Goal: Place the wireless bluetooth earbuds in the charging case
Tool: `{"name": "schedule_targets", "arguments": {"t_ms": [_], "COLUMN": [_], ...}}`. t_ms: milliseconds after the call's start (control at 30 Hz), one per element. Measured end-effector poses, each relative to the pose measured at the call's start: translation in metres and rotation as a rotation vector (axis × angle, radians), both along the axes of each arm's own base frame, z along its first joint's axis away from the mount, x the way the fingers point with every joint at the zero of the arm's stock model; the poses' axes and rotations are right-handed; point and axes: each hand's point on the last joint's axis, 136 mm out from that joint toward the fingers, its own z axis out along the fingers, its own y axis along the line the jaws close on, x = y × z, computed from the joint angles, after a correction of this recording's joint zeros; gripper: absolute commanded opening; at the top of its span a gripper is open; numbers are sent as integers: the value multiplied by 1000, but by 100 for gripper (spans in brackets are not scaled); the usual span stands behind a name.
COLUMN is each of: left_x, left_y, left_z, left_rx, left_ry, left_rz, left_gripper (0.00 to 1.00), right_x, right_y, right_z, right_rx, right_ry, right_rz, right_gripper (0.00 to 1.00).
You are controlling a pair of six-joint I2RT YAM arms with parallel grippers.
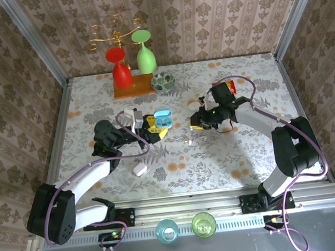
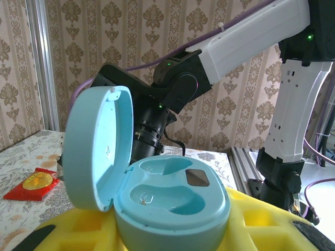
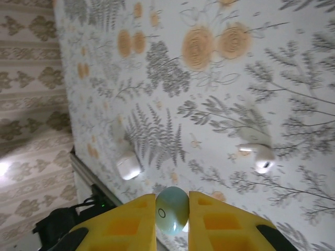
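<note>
Top external view.
- Left gripper [image 1: 154,128]: clamped on the light blue charging case [image 1: 164,118], which sits at its fingertips with the lid open.
- Right gripper [image 1: 201,119]: just across from the case.
- White pebble-shaped case [image 1: 140,169]: on the table [image 1: 218,156], beside the left gripper's arm.

Left wrist view.
- Charging case: seated between the yellow fingers, lid tipped up on the left. Both wells are empty, with a dark square patch on the surface beside them.
- Red packet [image 2: 32,184]: on the table beyond the lid, print too small to read.

Right wrist view.
- Held earbud [image 3: 171,209]: a pale oval pinched between the right gripper's yellow fingers. It bears a small ring mark and no lettering.
- Loose earbud [image 3: 259,154]: lying on the table ahead of those fingers, well apart from them.
- Handling, by judgement: light, hard-shelled and smooth, so apt to slip from a pinch. Best gripped across the bulb, not the stem.
- Brand: none legible anywhere.
</note>
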Motion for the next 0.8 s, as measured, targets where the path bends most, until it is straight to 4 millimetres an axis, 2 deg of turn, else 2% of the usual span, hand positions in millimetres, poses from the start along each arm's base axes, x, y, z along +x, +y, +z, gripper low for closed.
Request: {"name": "schedule_targets", "arguments": {"t_ms": [167, 267, 467, 700, 800], "left_x": [0, 0, 0, 0, 0], "left_y": [0, 0, 0, 2, 2], "left_z": [0, 0, 0, -4, -4], "left_rx": [0, 0, 1, 7, 8], "left_ry": [0, 0, -9, -28, -38], "left_rz": [0, 0, 0, 3, 3], "left_gripper": [27, 26, 27, 27, 27], "right_x": [-8, -15, -37, -70, -75], "right_y": [3, 7, 26, 54, 61], "right_z": [14, 34, 82, 154, 172], "right_rx": [39, 68, 92, 158, 178], "right_ry": [-31, -104, -294, -536, -591], "right_rz": [38, 86, 241, 403, 432], "right_gripper": [20, 19, 19, 19, 19]}}
